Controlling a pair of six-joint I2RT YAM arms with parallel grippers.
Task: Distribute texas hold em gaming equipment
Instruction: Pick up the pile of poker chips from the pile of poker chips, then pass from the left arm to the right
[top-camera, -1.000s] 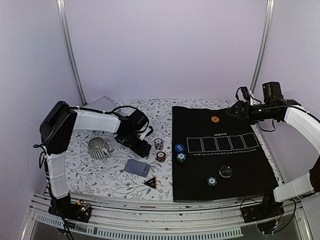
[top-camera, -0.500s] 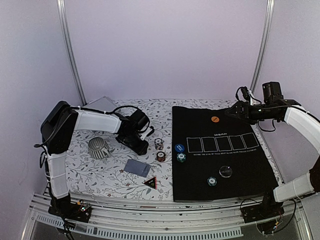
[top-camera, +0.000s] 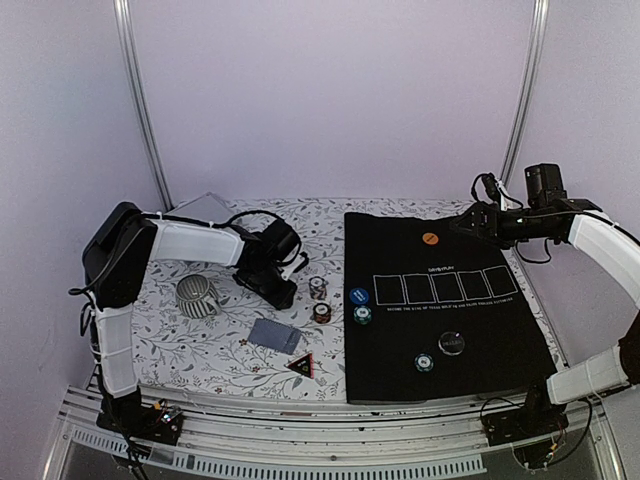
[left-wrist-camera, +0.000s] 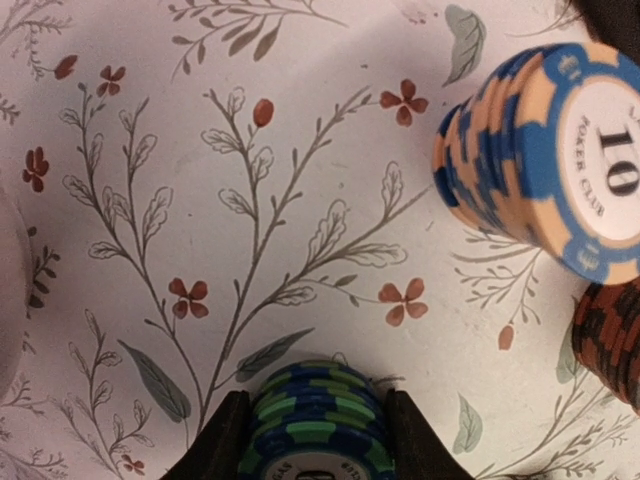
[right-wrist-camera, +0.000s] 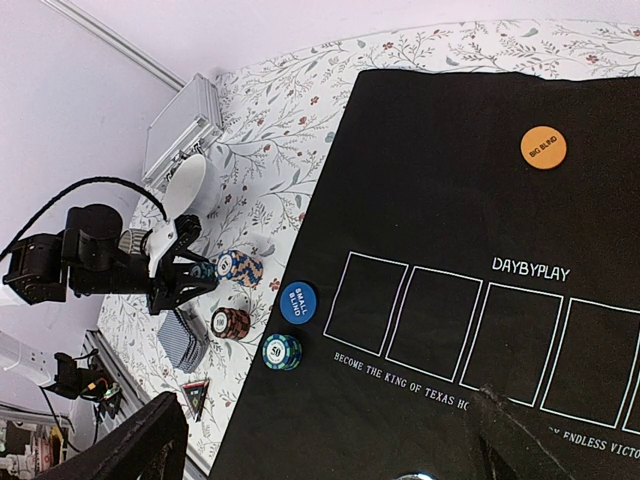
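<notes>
Well to the left of the black mat (top-camera: 390, 250) we see the striped mug (top-camera: 197, 296), which is no part of the game and sits out of the way. Nearer the mat, on the flowered cloth (left-wrist-camera: 150, 150), the left gripper (left-wrist-camera: 315, 432) has its two fingers (left-wrist-camera: 228, 445) pressed against either side of a short stack of green chips (left-wrist-camera: 315, 395), narrowed just to the stack's width. We judge this a side grip, so that the whole pile travels together. Whether the stack is off the cloth we cannot tell.

The cards (top-camera: 273, 335) lie flat left of the mat, toward its near corner. Just beside the mat's left edge stand the orange-and-blue chips (left-wrist-camera: 540, 170) and, nearer us, the red-brown chips (left-wrist-camera: 612, 340); we take these for supply not yet dealt out.

On the mat, just inside that left edge, the blue button (right-wrist-camera: 297, 303) and the stack marked 50 (right-wrist-camera: 282, 351) sit side by side, a player's spot by our reading. Toward the mat's near edge lie the teal chip (top-camera: 424, 362) and the black disc (top-camera: 452, 343), and the orange disc (right-wrist-camera: 543, 148) marks its far side. Above the mat's far edge, toward its right corner, the right gripper (top-camera: 461, 226) hangs spread wide and empty, clear of the left arm's work.
</notes>
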